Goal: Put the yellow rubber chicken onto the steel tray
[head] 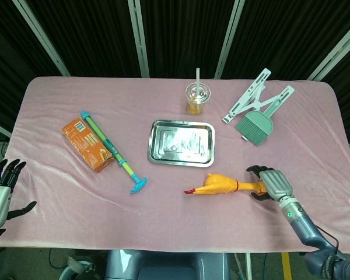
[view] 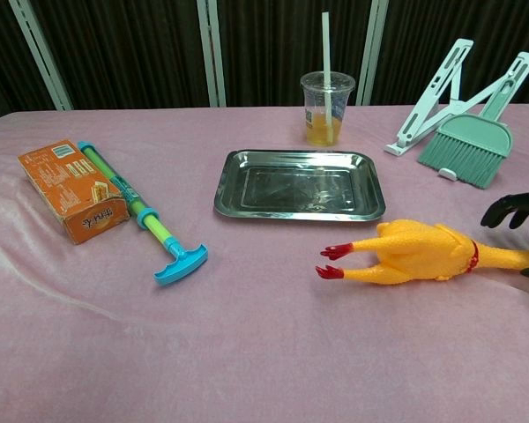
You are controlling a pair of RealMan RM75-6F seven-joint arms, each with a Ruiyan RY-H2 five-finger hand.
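Fingers [head: 256, 170] of the right hand [head: 272, 182] curl around the yellow rubber chicken [head: 221, 185]'s head end on the desk [head: 58, 198], beside the steel tray [head: 152, 146]; left hand [head: 1, 189] spread, empty.

A pink cloth [head: 58, 198] covers the table before dark curtains [head: 181, 35] framed by white struts [head: 139, 38].

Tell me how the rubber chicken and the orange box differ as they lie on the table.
The chicken is yellow with red feet; the box is orange and printed. The chicken is rounded and tapering; the box is a flat-sided block. The chicken lies near the right hand, whose fingers are at its head end; the box lies on the far left against a green and blue toy pump, with no hand near. Both rest on the pink cloth, outside the tray.
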